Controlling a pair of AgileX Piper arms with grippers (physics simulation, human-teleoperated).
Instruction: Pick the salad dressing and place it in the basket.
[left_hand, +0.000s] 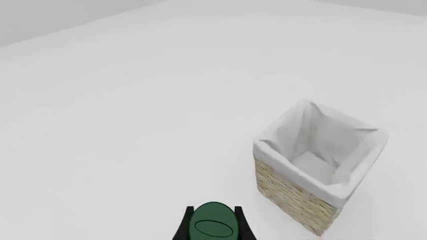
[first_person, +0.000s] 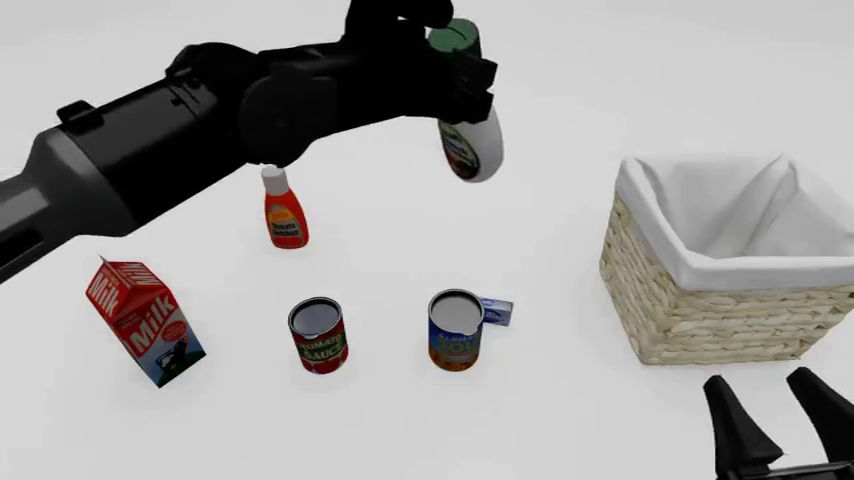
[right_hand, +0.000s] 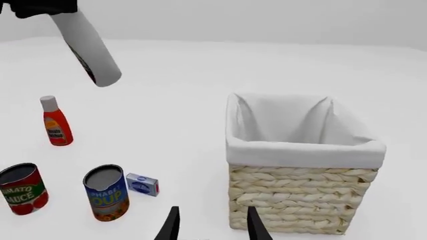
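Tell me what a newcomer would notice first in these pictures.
The big black left arm dominates the front view's upper left, its left gripper holding the salad dressing tilted in the air. To the right stands the basket, open and nothing in it. Below the bottle, cans, a ketchup bottle and a milk carton stand scattered.

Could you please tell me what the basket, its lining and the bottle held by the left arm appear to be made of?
The basket looks like woven wicker or straw: tan braided strands, matte. Its lining looks like white cloth, folded softly over the rim with creases. The salad dressing bottle in the left gripper seems smooth white plastic with a dark green cap, though glass cannot be excluded.
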